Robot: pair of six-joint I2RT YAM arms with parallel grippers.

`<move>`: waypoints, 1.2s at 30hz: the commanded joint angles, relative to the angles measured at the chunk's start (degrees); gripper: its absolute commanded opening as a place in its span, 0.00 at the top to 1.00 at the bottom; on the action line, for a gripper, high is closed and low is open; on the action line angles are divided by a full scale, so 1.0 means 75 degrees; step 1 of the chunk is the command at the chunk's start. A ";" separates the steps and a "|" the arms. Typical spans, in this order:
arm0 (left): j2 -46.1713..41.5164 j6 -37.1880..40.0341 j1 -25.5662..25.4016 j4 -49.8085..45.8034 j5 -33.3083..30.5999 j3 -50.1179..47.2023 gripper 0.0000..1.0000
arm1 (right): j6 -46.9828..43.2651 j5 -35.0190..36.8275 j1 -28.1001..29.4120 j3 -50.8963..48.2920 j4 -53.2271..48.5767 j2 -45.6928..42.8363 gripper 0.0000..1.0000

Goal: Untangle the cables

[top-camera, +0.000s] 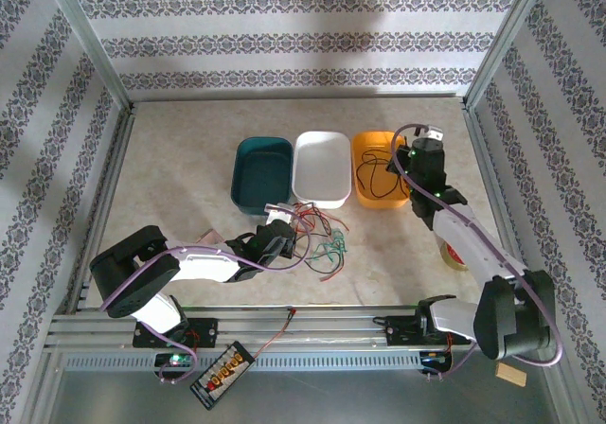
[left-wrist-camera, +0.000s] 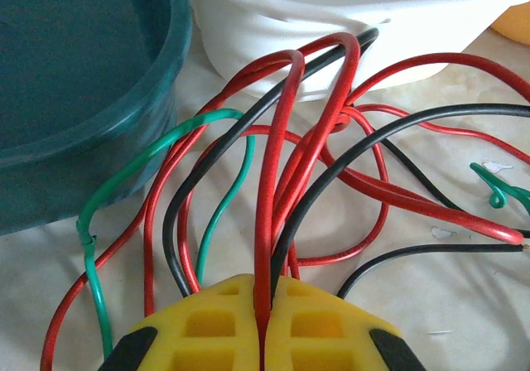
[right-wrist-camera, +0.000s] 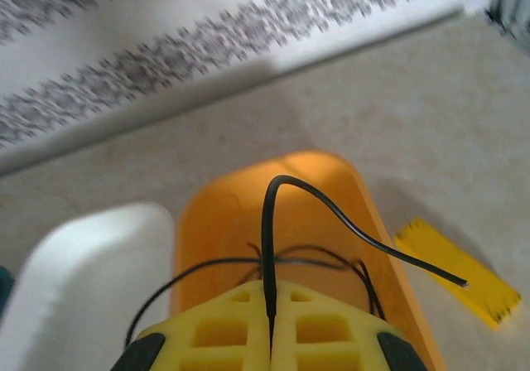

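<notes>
Okay, quick pass. Three tubs sit in a row mid-table: teal tub [top-camera: 260, 173] on the left, white tub [top-camera: 322, 164] in the middle, orange tub [top-camera: 371, 142] on the right, their sides touching or nearly so.

The cables [top-camera: 317, 235] lie in a loose red, green and black tangle on the table [top-camera: 180, 178], just on the near side of the teal and white tubs.

The left gripper [top-camera: 282, 227] is low at the tangle's left edge. In the wrist view the left gripper [left-wrist-camera: 263, 305] has its yellow pads pressed together on a red cable [left-wrist-camera: 269, 180], which loops up from between them toward the white tub's wall. Green and black strands arch on either side.

The right gripper [top-camera: 405, 164] hangs over the orange tub. Up close, the right gripper [right-wrist-camera: 271, 305] is pinched on a black cable [right-wrist-camera: 269, 222], which rises, bends and trails right. More black strands lie inside the orange tub.

A tape roll [top-camera: 454, 254] sits near the right arm. A yellow strip [right-wrist-camera: 460, 272] lies on the table just right of the orange tub.
</notes>
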 commanded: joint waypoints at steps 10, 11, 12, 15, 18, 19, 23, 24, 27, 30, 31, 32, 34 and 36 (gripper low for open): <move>0.0126 -0.0008 0.0105 -0.0303 -0.0062 0.0130 1.00 | 0.0641 0.1581 0.0234 0.0224 -0.0727 0.1636 1.00; 0.0127 -0.0015 0.0105 -0.0305 -0.0073 0.0128 1.00 | 0.0613 0.1602 0.0246 0.0306 -0.0785 0.1776 1.00; 0.0137 0.0000 0.0105 -0.0303 -0.0069 0.0130 1.00 | 0.0576 0.1606 0.0265 0.0377 -0.0821 0.1920 1.00; 0.0150 -0.0003 0.0105 -0.0312 -0.0073 0.0141 1.00 | 0.0340 0.1468 0.0354 0.0567 -0.0855 0.2274 1.00; 0.0161 0.0006 0.0105 -0.0338 -0.0072 0.0168 1.00 | -0.0169 0.1639 0.0681 0.0702 -0.0819 0.2419 1.00; 0.0163 0.0007 0.0106 -0.0338 -0.0057 0.0176 1.00 | -0.0311 0.1708 0.0795 0.0727 -0.0796 0.2417 1.00; 0.0196 0.0021 0.0105 -0.0351 -0.0031 0.0200 1.00 | -0.1006 0.1871 0.1284 0.0837 -0.0639 0.2407 1.00; 0.0208 0.0030 0.0105 -0.0359 -0.0022 0.0212 1.00 | -0.1154 0.1871 0.1367 0.0878 -0.0645 0.2421 1.00; 0.0245 0.0048 0.0106 -0.0374 -0.0004 0.0258 1.00 | -0.1232 0.1317 0.1418 0.0948 -0.0684 0.2496 1.00; 0.0270 0.0071 0.0104 -0.0390 0.0020 0.0270 1.00 | -0.1215 0.0506 0.1367 0.1010 -0.0712 0.2668 1.00; 0.0267 0.0072 0.0105 -0.0386 0.0018 0.0270 1.00 | -0.1153 0.0215 0.1322 0.1049 -0.0740 0.2744 1.00; 0.0261 0.0069 0.0105 -0.0385 0.0009 0.0270 1.00 | -0.1008 -0.0020 0.1244 0.1095 -0.0795 0.2843 1.00; 0.0255 0.0068 0.0105 -0.0383 -0.0003 0.0259 1.00 | -0.0594 -0.0323 0.1028 0.1129 -0.0877 0.2996 1.00; 0.0245 0.0053 0.0105 -0.0374 -0.0006 0.0244 1.00 | -0.0154 -0.0547 0.0783 0.1094 -0.0878 0.3099 1.00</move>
